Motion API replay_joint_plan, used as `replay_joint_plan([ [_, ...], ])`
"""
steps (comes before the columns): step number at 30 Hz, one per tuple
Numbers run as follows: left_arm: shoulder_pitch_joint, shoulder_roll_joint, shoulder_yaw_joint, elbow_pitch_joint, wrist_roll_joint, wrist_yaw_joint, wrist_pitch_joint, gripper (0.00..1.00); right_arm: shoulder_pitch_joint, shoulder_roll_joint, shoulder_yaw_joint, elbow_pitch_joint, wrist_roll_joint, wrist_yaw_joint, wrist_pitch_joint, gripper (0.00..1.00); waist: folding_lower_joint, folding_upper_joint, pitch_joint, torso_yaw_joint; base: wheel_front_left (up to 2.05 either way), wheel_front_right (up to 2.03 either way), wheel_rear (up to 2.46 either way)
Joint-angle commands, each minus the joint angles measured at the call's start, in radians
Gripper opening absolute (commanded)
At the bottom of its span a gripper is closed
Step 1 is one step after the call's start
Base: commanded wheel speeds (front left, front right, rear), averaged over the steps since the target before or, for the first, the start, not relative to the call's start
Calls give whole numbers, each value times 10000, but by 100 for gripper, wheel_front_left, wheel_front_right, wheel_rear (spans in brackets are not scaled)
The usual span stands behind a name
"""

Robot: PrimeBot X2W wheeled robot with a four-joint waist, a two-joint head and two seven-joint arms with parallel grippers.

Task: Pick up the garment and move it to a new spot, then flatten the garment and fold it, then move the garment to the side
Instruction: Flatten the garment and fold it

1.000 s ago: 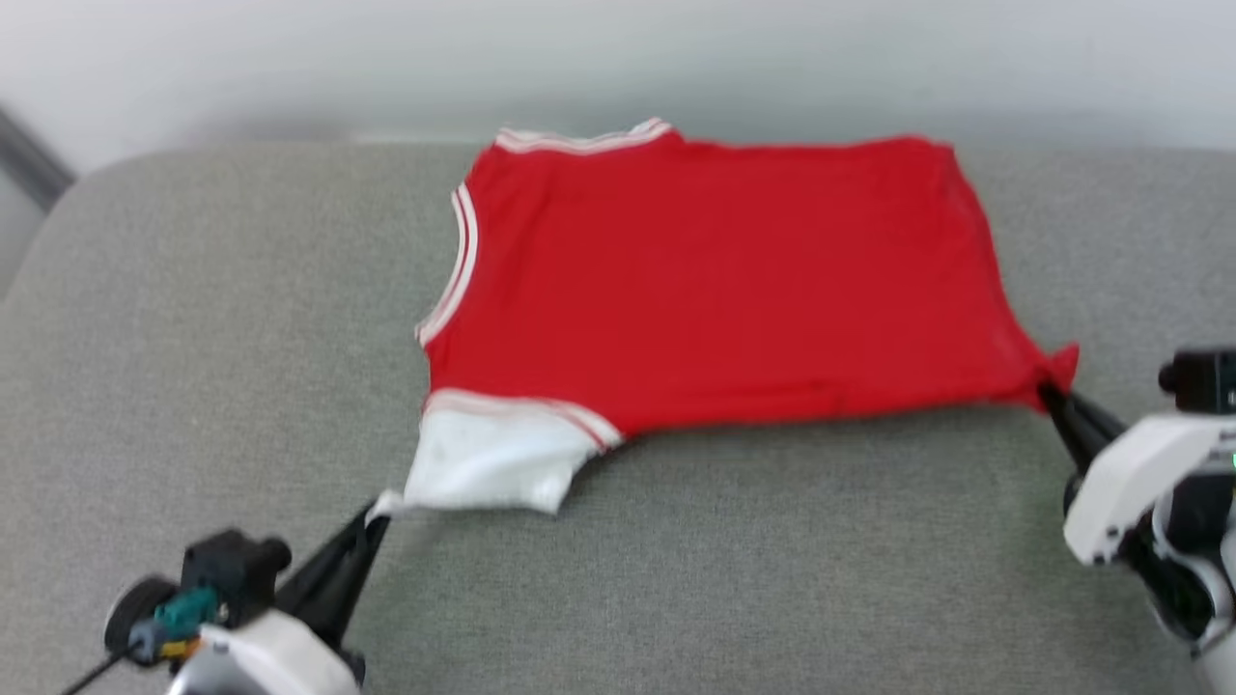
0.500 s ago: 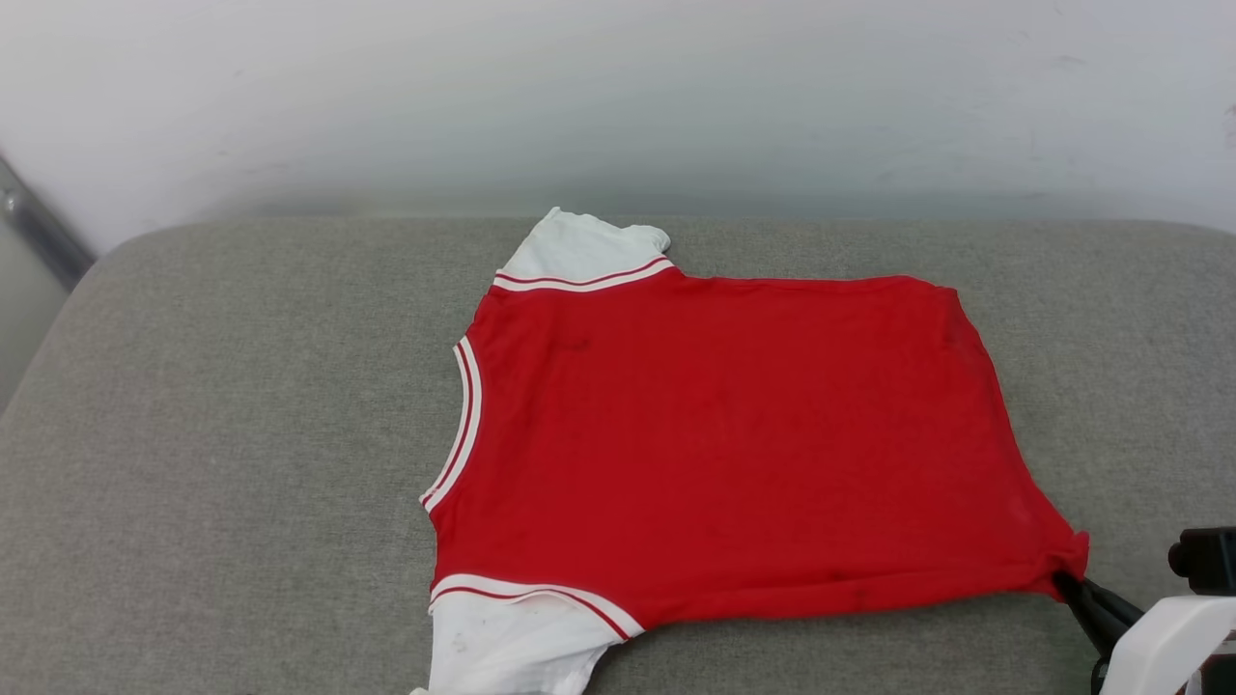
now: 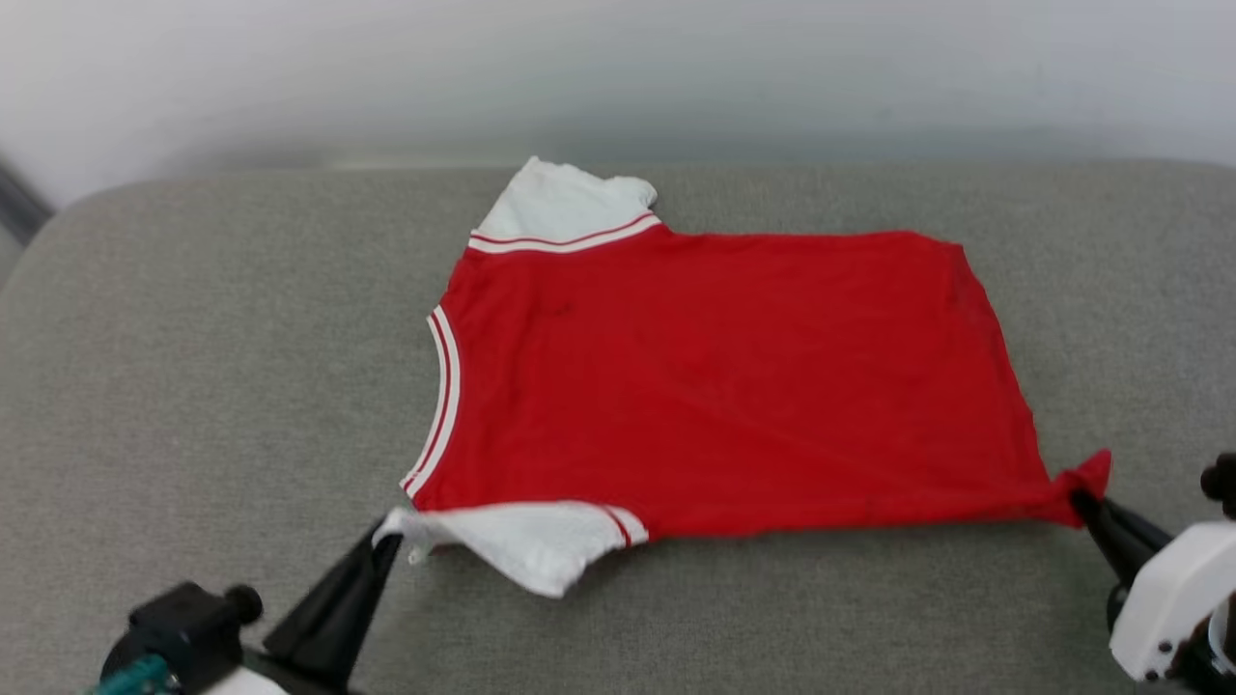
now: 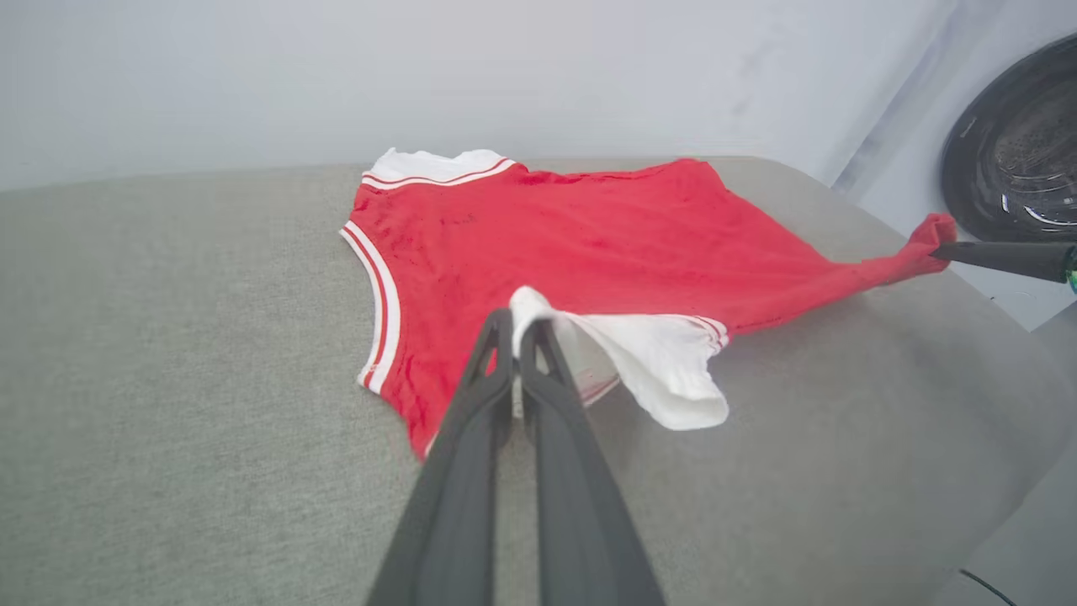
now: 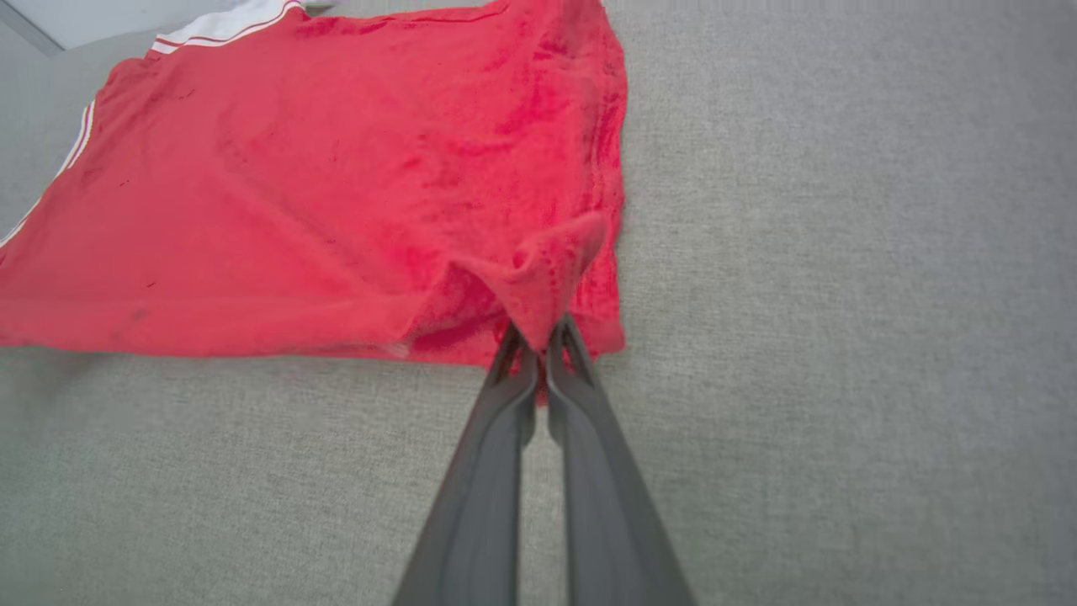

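Observation:
The red garment [image 3: 715, 376] lies spread on the grey cushion, plain side up, with its neckline to the left and a white sleeve [image 3: 565, 205] at the far edge. My left gripper [image 3: 386, 542] is shut on the near white sleeve [image 3: 526, 541], lifting and folding it toward the body; the left wrist view has that sleeve [image 4: 656, 358] hanging from my closed fingertips [image 4: 515, 324]. My right gripper [image 3: 1080, 500] is shut on the garment's near right hem corner [image 3: 1086, 478], raised off the cushion. In the right wrist view the corner [image 5: 547, 269] is pinched between the fingers [image 5: 532, 345].
The grey upholstered surface [image 3: 193, 386] reaches to a pale wall behind. Its left rounded edge [image 3: 39, 241] drops off near a dark rail. A dark round drum opening [image 4: 1018, 151] stands beyond the cushion's right end in the left wrist view.
The head camera has tilted up and back down. The near white sleeve, already held before, is now lifted higher and curled over by my left gripper. The right hem corner has risen slightly.

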Motion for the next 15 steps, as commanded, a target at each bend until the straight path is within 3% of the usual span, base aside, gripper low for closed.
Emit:
replay_joint_plan([
  [1, -285, -112, 112, 71, 3, 31, -121, 0, -303, 88, 8, -75, -53, -7, 102, 0, 1, 0, 448, -72, 0, 0, 0],
  [15, -3635, -377, 45, 2444, 189, -485, -224, 0, -2831, 498, 36, 882, -862, -7, 1241, 0, 1, 0, 2321, -74, 0, 0, 0],
])
